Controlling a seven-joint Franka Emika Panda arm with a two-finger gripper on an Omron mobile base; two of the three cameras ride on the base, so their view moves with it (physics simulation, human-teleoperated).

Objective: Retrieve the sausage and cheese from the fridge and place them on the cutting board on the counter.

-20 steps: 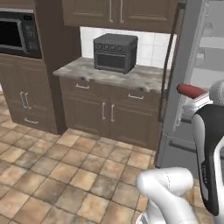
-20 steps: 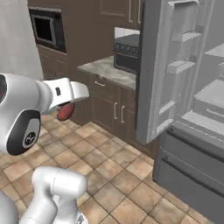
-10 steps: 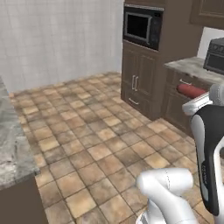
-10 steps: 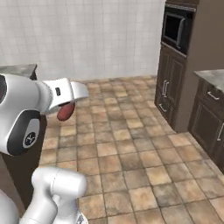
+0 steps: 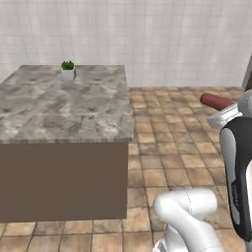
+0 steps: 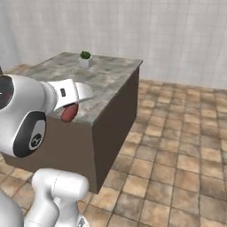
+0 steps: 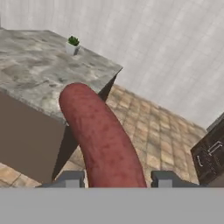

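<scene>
Gripper [image 7: 117, 179] clamped on sausage [image 7: 101, 135] in transit: best carried level and steady until beside counter [image 5: 64, 106].

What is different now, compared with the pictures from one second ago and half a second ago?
The base has turned: the fridge, then the microwave cabinets, left the views, and a counter island with a small potted plant came in. Nothing was let go: the gripper still holds the sausage in the same carried pose.

Grey marbled counter [image 5: 59, 108] over dark brown sides, small potted plant [image 5: 68, 70] near its far edge.
</scene>
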